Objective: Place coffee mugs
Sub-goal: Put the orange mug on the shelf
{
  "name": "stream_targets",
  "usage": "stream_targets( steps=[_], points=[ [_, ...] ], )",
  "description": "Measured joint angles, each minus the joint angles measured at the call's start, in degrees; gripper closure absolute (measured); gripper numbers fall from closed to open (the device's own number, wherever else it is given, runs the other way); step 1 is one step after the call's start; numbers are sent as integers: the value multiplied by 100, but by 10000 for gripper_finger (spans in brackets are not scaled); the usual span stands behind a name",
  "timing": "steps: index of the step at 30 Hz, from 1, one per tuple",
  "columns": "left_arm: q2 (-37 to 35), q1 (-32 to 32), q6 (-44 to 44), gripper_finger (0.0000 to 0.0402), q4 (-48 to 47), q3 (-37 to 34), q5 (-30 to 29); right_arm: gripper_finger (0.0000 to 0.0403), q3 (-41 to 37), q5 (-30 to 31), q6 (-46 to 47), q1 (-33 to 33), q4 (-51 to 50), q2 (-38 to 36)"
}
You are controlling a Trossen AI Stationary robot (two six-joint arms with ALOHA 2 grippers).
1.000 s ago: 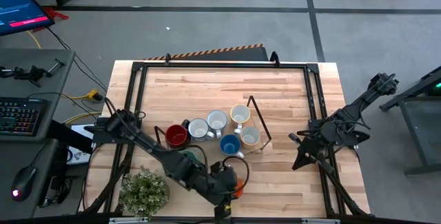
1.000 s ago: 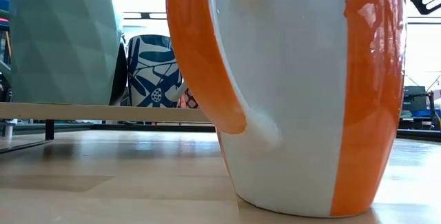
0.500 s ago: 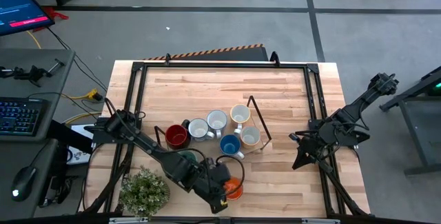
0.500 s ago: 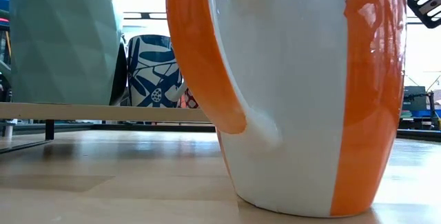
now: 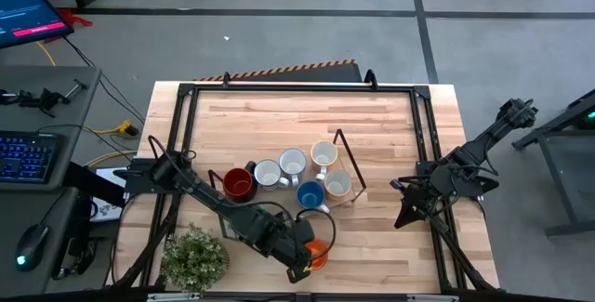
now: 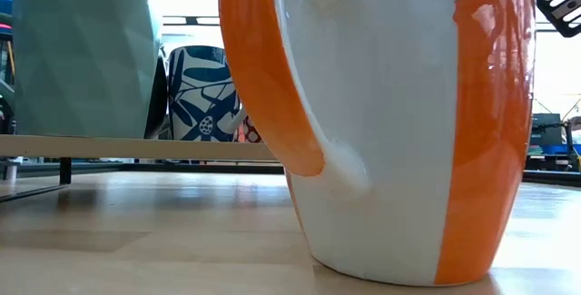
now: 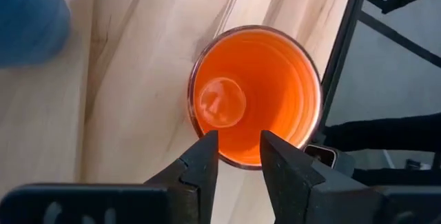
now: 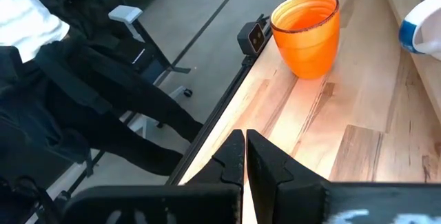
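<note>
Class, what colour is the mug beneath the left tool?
Orange mug, clearest in the left wrist view.

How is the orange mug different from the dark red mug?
The orange mug stands alone near the table's front edge, while the dark red mug sits in a cluster with other mugs, touching a pale one. The left gripper hovers right over the orange mug; nothing is above the red one. The orange mug is bright orange inside and out with a white side panel; the red one is dark red. Both stand upright, openings up.

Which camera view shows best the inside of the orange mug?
The left wrist view: it looks straight down into the orange mug. The high view shows it partly under the left pincer; the low view shows only its outside, and the right wrist view only part of its inside.
</note>
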Motion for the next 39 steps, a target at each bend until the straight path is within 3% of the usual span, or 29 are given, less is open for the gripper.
stream_targets(
  steps=[10,39],
  points=[
    [39,246,54,271,1,0,78,403,2,12,-12,-1,9,0],
    [209,366,351,270,-15,-4,606,403,2,21,-16,-1,-2,0]
  ],
)
